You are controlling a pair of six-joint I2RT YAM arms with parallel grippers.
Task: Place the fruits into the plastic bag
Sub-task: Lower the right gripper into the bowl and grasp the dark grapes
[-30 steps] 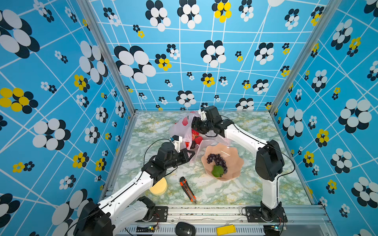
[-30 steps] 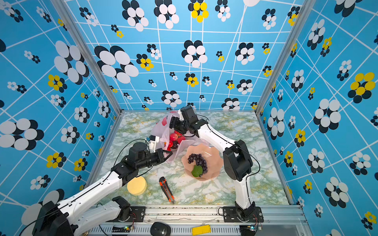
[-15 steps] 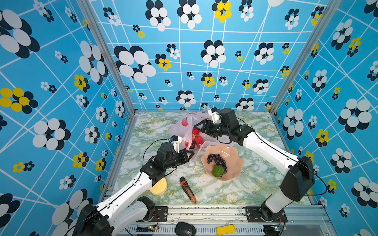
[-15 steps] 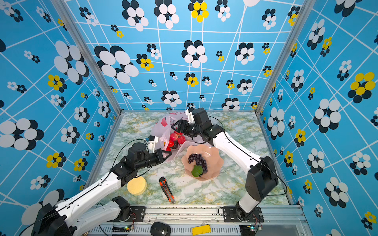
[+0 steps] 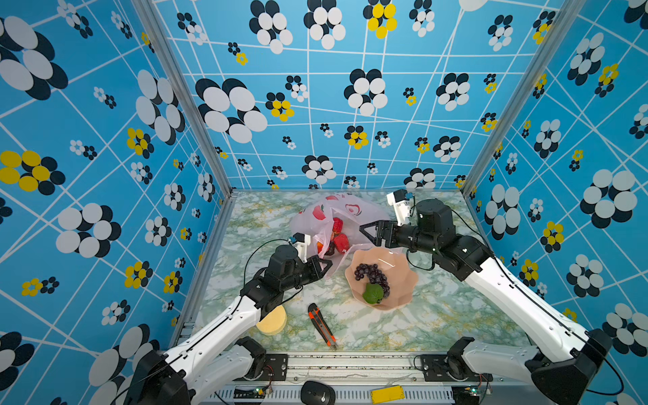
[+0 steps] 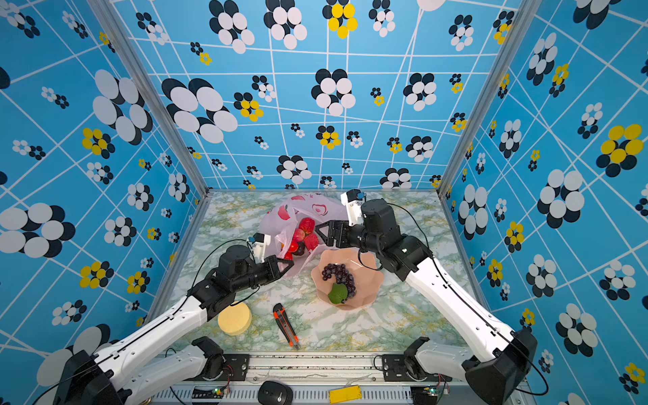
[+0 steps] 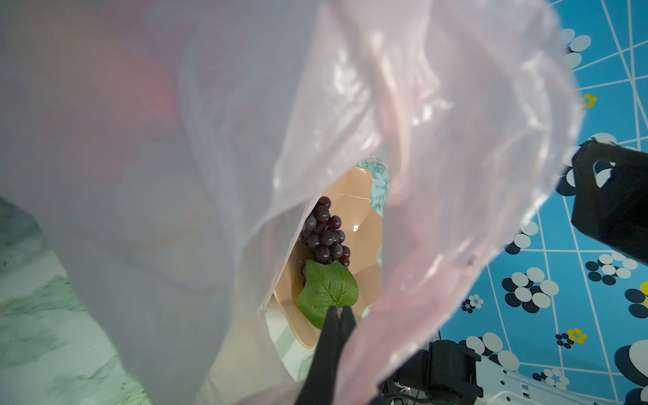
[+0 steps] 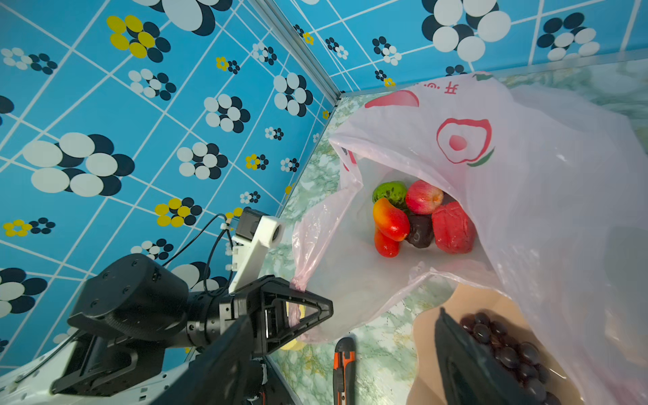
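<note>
Pink film of the plastic bag (image 5: pixel 354 210) pinched at one handle by left pincer (image 5: pixel 326 265), mouth agape on the surface (image 5: pixel 438 326); several fruits (image 8: pixel 420 217) inside, grapes (image 5: pixel 373 275) left in bowl (image 5: pixel 403 291). Right pincer (image 5: pixel 367 234) spread, empty, just beside the mouth. Possible trouble: thin film slipping free, mouth collapsing; bag edge over bowl rim snagged during reach.

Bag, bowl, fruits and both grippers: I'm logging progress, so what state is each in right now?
plastic bag, mouth open, handle pinched.
left gripper, shut on the bag's handle.
right gripper, open, empty.
grapes, in the bowl, unbagged.
other fruits, inside the bag.
bowl, upright, holding only the grapes.
</note>
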